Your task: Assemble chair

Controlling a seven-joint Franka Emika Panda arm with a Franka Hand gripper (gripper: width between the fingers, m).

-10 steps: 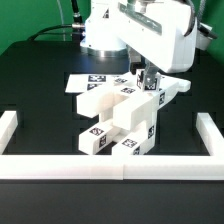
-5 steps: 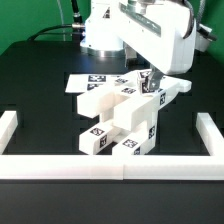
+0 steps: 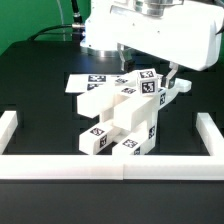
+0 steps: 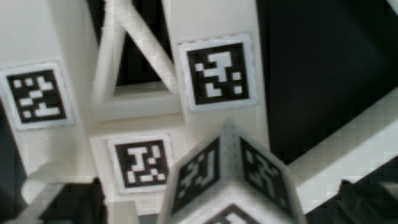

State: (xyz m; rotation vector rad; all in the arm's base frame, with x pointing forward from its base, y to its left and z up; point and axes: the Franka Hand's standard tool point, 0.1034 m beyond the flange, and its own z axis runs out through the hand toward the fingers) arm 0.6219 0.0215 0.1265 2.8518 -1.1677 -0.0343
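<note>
The chair stands half built in the middle of the black table, a cluster of matte-white slabs and blocks with black-and-white tags. A small tagged block sits at its top, toward the back. My gripper hangs just above that block, open, with one dark finger to the exterior view's right of it and nothing held. The wrist view looks closely down on the white parts: a tagged slab and a pointed tagged block lie between my jaws.
The marker board lies flat behind the chair on the exterior view's left. A low white border wall runs along the front and both sides. The robot base stands at the back.
My gripper has opened and let go of the top block. The arm has shifted slightly to the exterior view's right. The block stays on the chair.
</note>
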